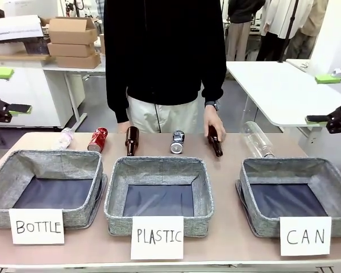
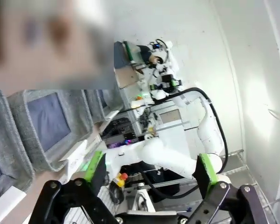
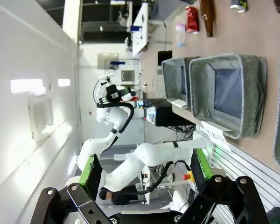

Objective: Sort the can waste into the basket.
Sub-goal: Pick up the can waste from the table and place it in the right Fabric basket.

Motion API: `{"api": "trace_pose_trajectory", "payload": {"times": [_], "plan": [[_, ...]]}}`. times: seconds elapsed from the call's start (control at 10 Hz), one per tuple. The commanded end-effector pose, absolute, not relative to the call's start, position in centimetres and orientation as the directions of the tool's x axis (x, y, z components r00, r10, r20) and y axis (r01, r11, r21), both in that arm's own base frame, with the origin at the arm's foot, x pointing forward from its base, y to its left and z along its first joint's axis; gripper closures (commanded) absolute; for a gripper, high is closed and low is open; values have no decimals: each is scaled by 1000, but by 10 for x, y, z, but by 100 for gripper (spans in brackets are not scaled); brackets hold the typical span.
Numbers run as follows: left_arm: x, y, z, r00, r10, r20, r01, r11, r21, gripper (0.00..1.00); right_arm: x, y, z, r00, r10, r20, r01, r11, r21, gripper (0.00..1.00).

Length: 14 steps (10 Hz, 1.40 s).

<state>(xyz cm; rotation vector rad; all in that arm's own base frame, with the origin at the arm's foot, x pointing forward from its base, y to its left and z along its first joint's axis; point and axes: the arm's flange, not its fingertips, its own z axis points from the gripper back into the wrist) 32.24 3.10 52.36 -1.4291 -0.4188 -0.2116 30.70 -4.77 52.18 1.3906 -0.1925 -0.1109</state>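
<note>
Closest in, off either side of the table: left gripper and right gripper, both up in the air, jaws spread wide, nothing between the green pads. Well clear of everything on the tabletop.

Along the near edge, three paper signs propped against three grey baskets in a row: BOTTLE basket on the left, PLASTIC basket in the middle, CAN basket on the right. Dark floors showing bare. Narrow gaps between neighbours, so not much room to squeeze through down low, loads from above.

Just behind the baskets, a thin strip of bare tabletop, then one line of stuff lying flat near the far edge. Left to right: clear plastic bottle, red can, brown bottle, blue and silver can, second brown bottle, another clear bottle.

Red can behind the BOTTLE basket's far right corner, on its side, long axis roughly near to far, near end swung a touch left. Blue and silver can behind the PLASTIC basket, also on its side, long axis near to far, round silver end facing the robot. Both well apart from the CAN basket, with only small gaps to the brown bottle between them.

Farthest back, a person in a dark top at the far edge, one hand resting on the second brown bottle.
</note>
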Motion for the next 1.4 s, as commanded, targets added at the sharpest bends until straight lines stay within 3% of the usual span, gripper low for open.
{"api": "trace_pose_trajectory", "payload": {"times": [0.0, 0.2, 0.3, 0.4, 0.5, 0.6, 0.7, 1.1, 1.3], "plan": [[361, 14, 539, 922, 86, 377, 318, 387, -866, 0, 311, -47, 523, 977, -189, 95, -65, 159, 985, 0], [426, -3, 532, 964, 38, 263, 207, 514, -832, 0, 311, -47, 523, 977, -189, 95, -65, 159, 985, 0], [446, -9, 526, 972, 124, 200, 103, 540, -835, 0, 311, -47, 523, 977, -189, 95, -65, 159, 985, 0], [391, -1, 533, 930, 68, 362, 294, 453, -842, 0, 311, -47, 523, 977, -189, 95, -65, 159, 985, 0], [391, -1, 533, 930, 68, 362, 294, 453, -842, 0, 311, -47, 523, 977, -189, 95, -65, 159, 985, 0], [433, -15, 521, 950, 87, 298, 212, 520, -827, 0, 311, -47, 523, 977, -189, 95, -65, 159, 985, 0], [422, 0, 532, 956, 47, 291, 229, 502, -834, 0, 311, -47, 523, 977, -189, 95, -65, 159, 985, 0], [276, 96, 633, 885, 173, 432, 269, 567, -779, 0, 311, -47, 523, 977, -189, 95, -65, 159, 985, 0], [212, 101, 641, 850, 97, 518, 375, 579, -724, 0, 311, -47, 523, 977, -189, 95, -65, 159, 985, 0]]}}
